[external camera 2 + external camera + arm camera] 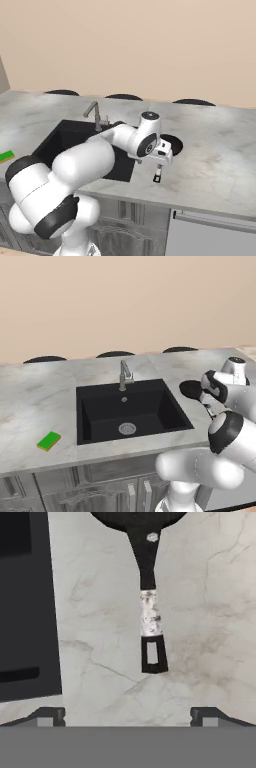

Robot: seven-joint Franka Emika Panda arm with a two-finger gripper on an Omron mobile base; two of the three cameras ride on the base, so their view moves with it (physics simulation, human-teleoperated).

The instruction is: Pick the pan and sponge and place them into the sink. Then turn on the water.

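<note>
pan waits beside the sink

the pan (pixel 145 587) lies on the marble counter (pixel 200 637) just right of the sink (pixel 131 411), handle toward the gripper (pixel 127 717), which hovers above with jaws spread wide, holding nothing. the sponge (pixel 49 441) sits left of the basin.

We see a grey-white marble table (pixel 35 401) with darker veins running across the whole width, and its far edge meets a plain beige wall (pixel 125 301). Three dark rounded shapes (pixel 115 354) rise just above that far edge, spaced along it; we cannot tell what they are. Under the near edge we see grey cabinet fronts (pixel 100 491) with bar handles, and in the right base view a lighter grey panel (pixel 210 235) beside them with one long handle.
</note>
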